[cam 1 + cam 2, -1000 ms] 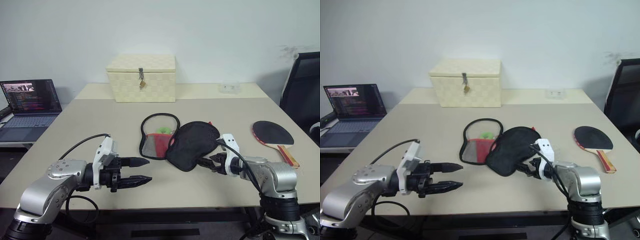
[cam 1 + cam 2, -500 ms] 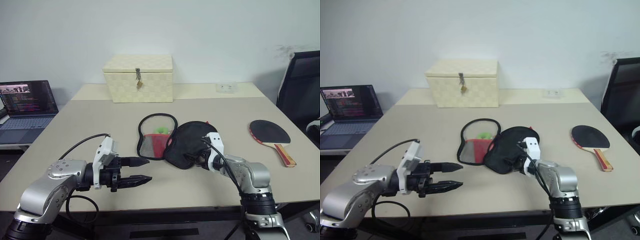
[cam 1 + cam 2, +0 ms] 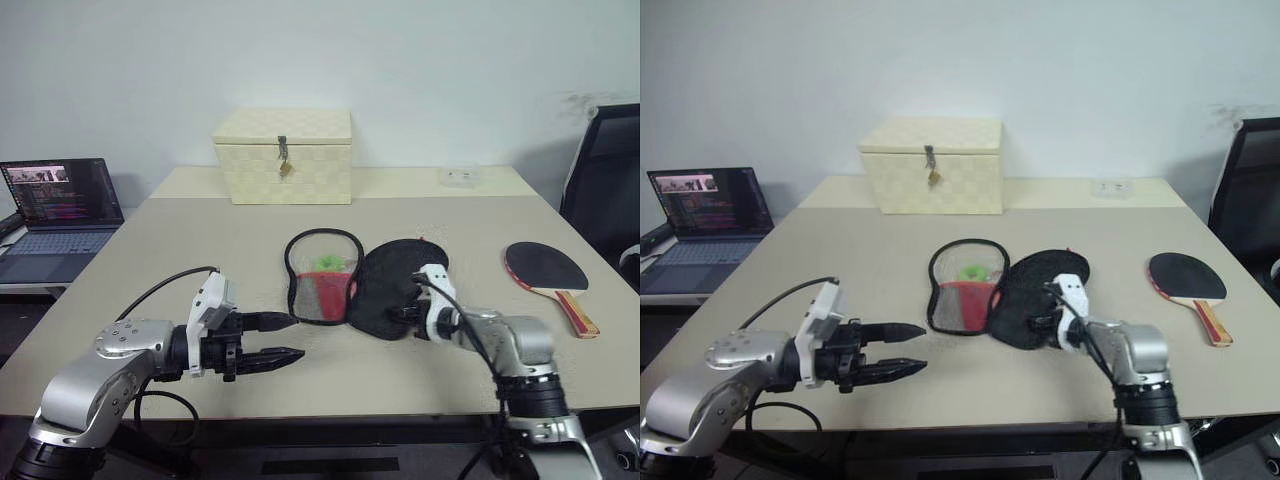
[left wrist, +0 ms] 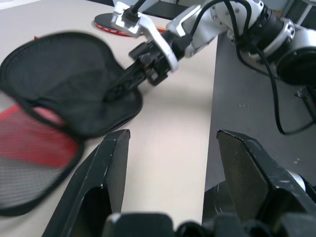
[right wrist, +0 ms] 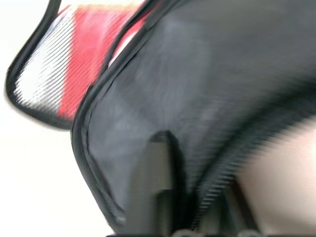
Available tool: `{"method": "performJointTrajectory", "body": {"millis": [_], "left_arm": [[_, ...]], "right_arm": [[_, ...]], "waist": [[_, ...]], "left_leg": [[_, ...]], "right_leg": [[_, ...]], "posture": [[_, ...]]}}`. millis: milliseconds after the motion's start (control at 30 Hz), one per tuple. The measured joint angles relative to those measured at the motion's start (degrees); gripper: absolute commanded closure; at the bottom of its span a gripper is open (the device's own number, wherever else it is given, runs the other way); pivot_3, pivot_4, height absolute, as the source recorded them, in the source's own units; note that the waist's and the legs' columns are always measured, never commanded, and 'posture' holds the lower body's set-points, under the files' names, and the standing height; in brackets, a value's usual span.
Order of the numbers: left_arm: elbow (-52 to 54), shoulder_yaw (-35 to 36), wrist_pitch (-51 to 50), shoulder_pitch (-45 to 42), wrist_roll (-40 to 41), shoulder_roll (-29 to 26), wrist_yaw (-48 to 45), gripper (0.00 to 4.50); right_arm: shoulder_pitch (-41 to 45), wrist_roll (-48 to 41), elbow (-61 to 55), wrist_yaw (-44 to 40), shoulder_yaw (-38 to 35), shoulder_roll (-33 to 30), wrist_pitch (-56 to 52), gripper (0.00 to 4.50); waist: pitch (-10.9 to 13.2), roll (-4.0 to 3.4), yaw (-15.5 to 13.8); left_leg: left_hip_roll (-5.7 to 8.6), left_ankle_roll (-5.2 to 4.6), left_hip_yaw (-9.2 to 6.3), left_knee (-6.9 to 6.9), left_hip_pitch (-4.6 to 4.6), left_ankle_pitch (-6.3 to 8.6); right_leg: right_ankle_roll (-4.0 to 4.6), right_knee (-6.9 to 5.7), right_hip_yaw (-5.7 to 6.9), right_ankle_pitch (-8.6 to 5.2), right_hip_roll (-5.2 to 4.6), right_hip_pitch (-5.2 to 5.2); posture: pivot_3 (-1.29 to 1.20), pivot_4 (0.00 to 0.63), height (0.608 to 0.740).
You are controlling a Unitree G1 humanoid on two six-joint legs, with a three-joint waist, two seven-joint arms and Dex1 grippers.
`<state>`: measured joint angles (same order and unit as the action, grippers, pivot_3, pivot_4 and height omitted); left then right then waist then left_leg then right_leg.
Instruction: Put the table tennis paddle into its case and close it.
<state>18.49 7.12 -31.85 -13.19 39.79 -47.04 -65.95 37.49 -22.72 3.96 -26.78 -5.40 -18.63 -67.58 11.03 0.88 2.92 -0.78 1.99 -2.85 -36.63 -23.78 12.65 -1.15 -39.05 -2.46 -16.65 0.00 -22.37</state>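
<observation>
The case (image 3: 398, 288) lies unzipped at mid-table, its black flap folded out to the right of the red mesh half (image 3: 322, 283). A small green ball (image 3: 325, 262) sits in the mesh half. My right gripper (image 3: 402, 315) is shut on the flap's near edge, and black fabric (image 5: 197, 113) runs between its fingers in the right wrist view. The table tennis paddle (image 3: 546, 268) rests black face up at the right side, handle toward the front edge. My left gripper (image 3: 285, 338) hovers open and empty over the front left, pointing at the case.
A cream woven latched box (image 3: 285, 155) stands at the back of the table (image 3: 200, 250). An open laptop (image 3: 55, 205) sits on a lower desk to the left. A black chair (image 3: 605, 170) is at the far right. A small clear item (image 3: 460, 176) lies at the back right.
My right gripper moved forward under the black flap's edge and went from open to shut on it. The flap shifted slightly. My left arm stayed put.
</observation>
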Motion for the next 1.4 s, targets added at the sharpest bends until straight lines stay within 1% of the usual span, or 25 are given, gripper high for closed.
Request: {"method": "performJointTrajectory", "body": {"millis": [133,233,433,533,633,733,767,967,1033,1100,1267,1333,1400], "left_arm": [[0.1,0.1,0.0,0.0,0.1,0.1,0.4,1.46],[0.2,0.1,0.0,0.0,0.1,0.4,0.6,1.46],[0.2,0.0,0.1,-0.5,0.1,0.5,0.5,1.46],[0.2,0.0,0.1,-0.8,0.1,0.5,0.4,1.46],[0.2,0.0,0.1,-0.9,0.0,0.5,0.4,1.46],[0.2,0.0,0.1,-0.9,0.0,0.5,0.4,1.46],[0.2,0.0,0.1,-0.9,0.0,0.5,0.4,1.46],[0.3,0.0,0.1,-0.8,0.0,0.5,0.4,1.46],[0.3,0.1,0.1,-0.7,0.1,0.5,0.4,1.46],[0.4,0.2,0.1,-0.6,0.1,0.5,0.5,1.46],[1.3,0.6,-0.1,-0.3,0.6,0.6,0.5,1.46],[1.3,0.6,-0.2,-0.7,0.7,0.7,0.6,1.46],[1.3,0.5,-0.4,-1.9,0.8,1.1,0.6,1.46]], "right_arm": [[3.5,0.1,6.2,-6.9,3.1,-8.1,1.5,4.46],[6.3,1.7,11.9,-12.3,7.1,-12.2,4.9,4.46],[10.4,6.4,23.6,-19.8,13.3,-15.0,13.4,4.46],[14.2,8.7,30.1,-21.8,14.3,-15.0,17.5,4.46],[16.9,10.5,33.9,-22.5,14.5,-14.7,20.2,4.46],[17.6,11.3,35.9,-22.7,14.5,-14.1,21.1,3.81],[17.5,11.4,36.5,-22.7,14.5,-13.9,21.1,3.53],[16.3,12.1,34.5,-22.5,13.3,-14.6,21.0,1.35],[14.8,12.0,32.5,-21.8,11.9,-15.7,20.8,0.62],[13.0,12.1,30.0,-21.0,9.9,-18.0,21.2,0.02],[8.3,10.7,26.0,-18.6,2.5,-22.5,21.7,0.02],[7.2,10.1,25.3,-16.6,-0.7,-23.5,21.7,0.02],[6.3,10.5,25.0,-12.7,-3.5,-24.7,22.9,0.02]], "waist": [[0.0,0.0,0.0],[0.0,0.0,0.0],[0.0,0.01,0.0],[0.0,0.01,0.0],[0.0,0.01,0.0],[0.0,0.01,0.0],[0.0,0.01,0.0],[0.0,0.0,-0.1],[0.0,-0.01,-0.2],[0.0,-0.02,-0.3],[0.0,-0.01,-0.8],[0.0,-0.03,-0.7],[0.0,-0.02,-0.8]], "left_leg": [[0.02,0.0,0.02,0.0,0.0,0.0],[0.01,0.0,0.03,0.0,0.0,0.0],[0.03,0.0,0.03,-0.01,-0.01,0.0],[0.02,0.0,0.03,-0.02,-0.01,0.0],[0.01,0.0,0.01,-0.01,-0.01,0.0],[0.02,0.0,0.01,-0.01,-0.02,0.0],[0.02,0.0,0.01,-0.01,-0.02,0.0],[0.02,0.0,-0.01,-0.01,-0.02,0.0],[0.02,0.0,-0.01,-0.01,-0.03,0.0],[0.05,0.0,0.0,-0.01,-0.04,0.0],[0.03,0.0,0.01,-0.01,-0.03,0.0],[0.03,0.0,0.06,-0.01,0.0,0.0],[0.04,0.0,0.04,-0.03,0.0,0.0]], "right_leg": [[0.0,0.03,0.0,0.0,0.01,0.0],[0.0,0.03,-0.01,0.0,0.02,0.0],[-0.01,0.03,-0.01,0.0,0.03,0.0],[0.0,0.01,-0.01,0.0,0.03,0.0],[0.0,0.02,0.01,0.0,0.03,0.0],[0.0,0.02,0.0,0.0,0.02,0.0],[0.0,0.02,0.0,0.0,0.01,0.0],[0.0,0.01,0.01,0.0,0.0,0.0],[0.0,0.01,0.01,0.0,0.0,0.0],[-0.01,0.02,0.01,0.0,-0.02,0.0],[-0.01,0.02,0.0,0.0,-0.01,0.0],[0.0,-0.01,-0.03,0.0,-0.01,0.0],[-0.01,-0.01,-0.02,0.0,0.0,0.01]], "posture": [[0.0,0.15,0.74],[0.0,0.15,0.74],[0.0,0.15,0.74],[0.0,0.15,0.74],[0.0,0.15,0.74],[0.0,0.15,0.74],[0.0,0.15,0.74],[0.0,0.15,0.74],[0.0,0.15,0.74],[0.0,0.15,0.74],[0.0,0.15,0.74],[0.0,0.15,0.74],[0.0,0.15,0.74]]}}
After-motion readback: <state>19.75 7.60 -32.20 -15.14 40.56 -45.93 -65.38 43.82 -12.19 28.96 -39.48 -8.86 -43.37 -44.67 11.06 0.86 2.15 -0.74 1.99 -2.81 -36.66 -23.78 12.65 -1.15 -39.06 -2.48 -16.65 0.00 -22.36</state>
